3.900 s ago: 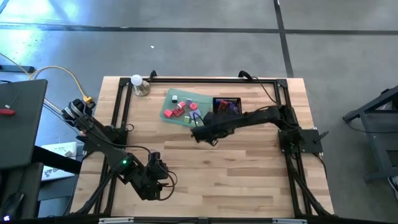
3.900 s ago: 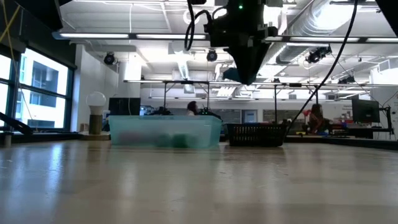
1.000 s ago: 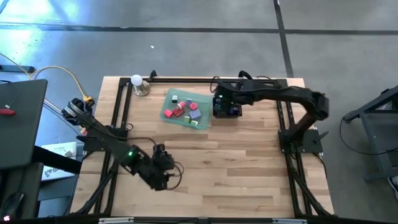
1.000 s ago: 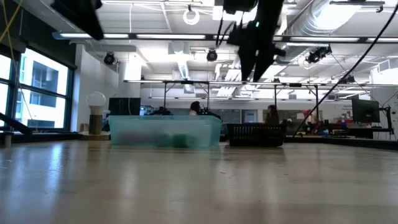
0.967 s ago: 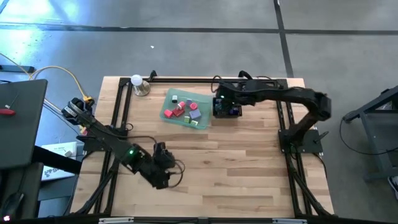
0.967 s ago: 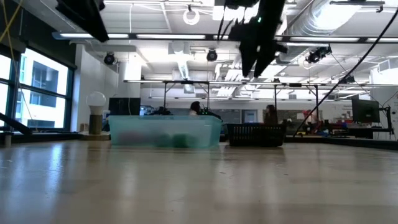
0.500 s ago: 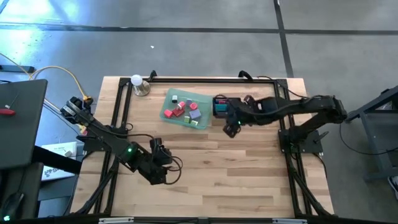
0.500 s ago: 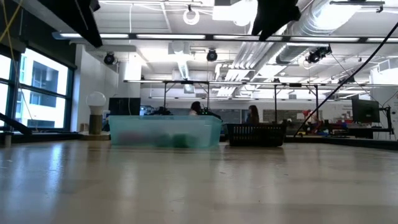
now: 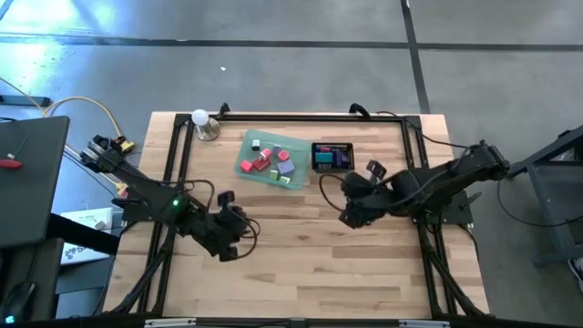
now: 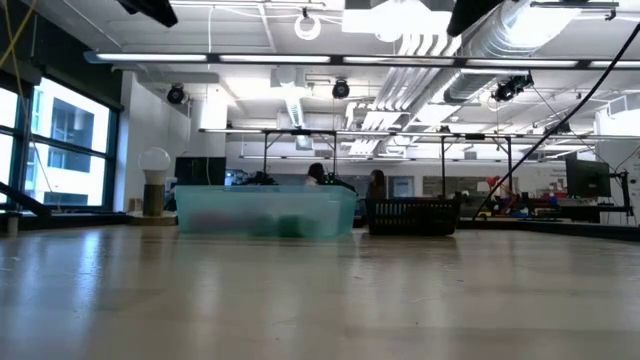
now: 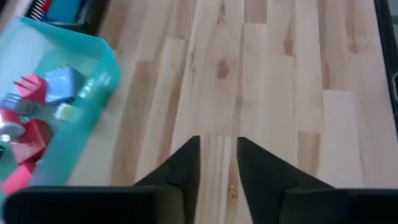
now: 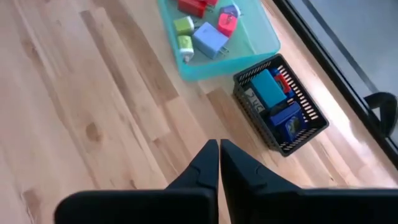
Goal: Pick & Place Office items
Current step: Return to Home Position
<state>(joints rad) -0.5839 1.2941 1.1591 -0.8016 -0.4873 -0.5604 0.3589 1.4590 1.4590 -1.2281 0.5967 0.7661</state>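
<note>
One camera hangs above, looking straight down on my whole counter (image 9: 301, 260). Another sits at counter level, facing the green tray (image 10: 265, 210) from afar. My wrist cameras look past my left hand (image 11: 217, 143) and right hand (image 12: 219, 144), closer to that tray. All four views share it.

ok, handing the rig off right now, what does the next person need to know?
Left gripper: open, empty, over bare wood in front of the green tray.
Right gripper: shut, empty, over bare wood in front of the black basket.
Office items that show: some in the tray, the rest in the basket.
Done: sorting looks finished.
Left: probably only parking both arms at home.
</note>
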